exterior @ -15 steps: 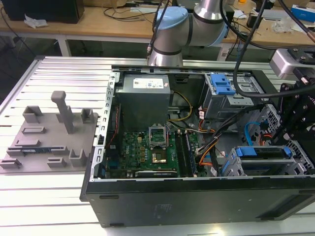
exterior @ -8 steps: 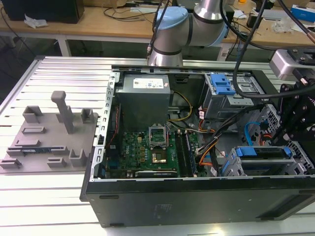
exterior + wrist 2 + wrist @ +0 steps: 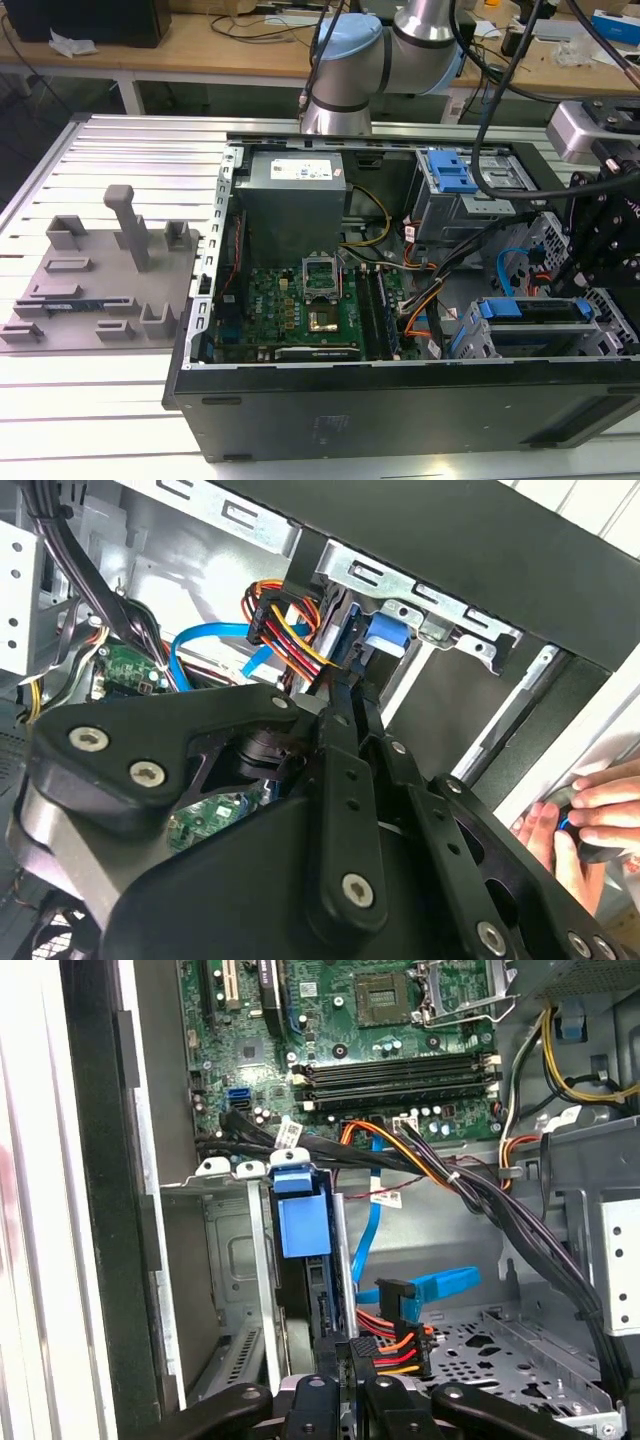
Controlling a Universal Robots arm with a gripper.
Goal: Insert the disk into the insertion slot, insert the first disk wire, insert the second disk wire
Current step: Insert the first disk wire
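The gripper has its jaws drawn narrow, pinching the black wire connector with red, orange and yellow leads, just beside the disk. The disk sits in the insertion slot, at the lower right of the exterior view.

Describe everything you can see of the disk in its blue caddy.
The disk shows, edge-on in the first wrist view, as its blue plastic caddy: a handle end with a paler tab at its tip, a slim dark body behind it. It sits inside the grey sheet-metal insertion slot, low on the exterior view's right, walls close on both sides, seemingly seated. A black connector with red, orange and yellow wires hangs beside its body; whether plugged in, I cannot tell.
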